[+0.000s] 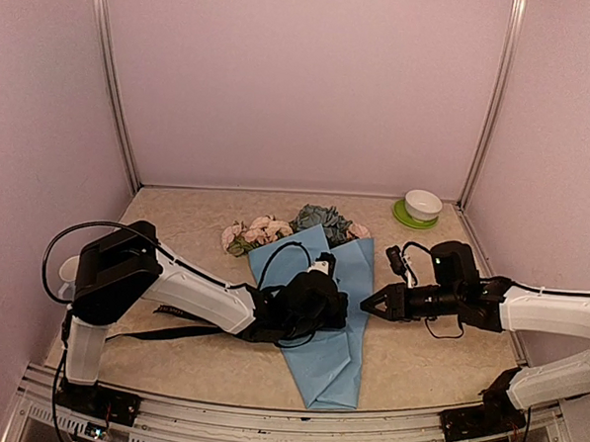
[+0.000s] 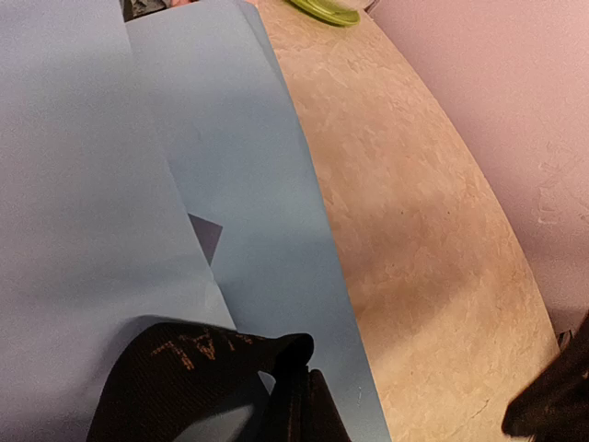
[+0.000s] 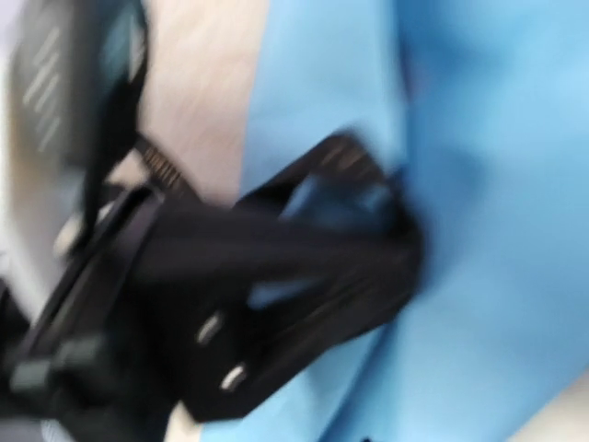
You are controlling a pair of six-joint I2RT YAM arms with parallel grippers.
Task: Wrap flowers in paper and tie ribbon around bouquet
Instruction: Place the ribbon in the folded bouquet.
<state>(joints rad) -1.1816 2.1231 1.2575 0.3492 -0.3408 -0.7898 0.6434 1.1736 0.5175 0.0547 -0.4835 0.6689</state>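
Left gripper point(image 2: 302, 391) jaws are pressed together on the black ribbon point(image 2: 184, 359), low in the left wrist view; the overhead view hides this. Right gripper point(image 1: 365, 304) is too blurred to tell, at the right edge of the paper point(image 1: 332, 357), mid-frame. Flowers point(image 1: 270, 230) top it.

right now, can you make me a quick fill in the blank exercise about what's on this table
1. The flowers poke out of a cone of light ___ paper.
2. The white bowl sits on a ___ plate.
3. The black ribbon lies on the ___ side of the paper.

Missing words: blue; green; left
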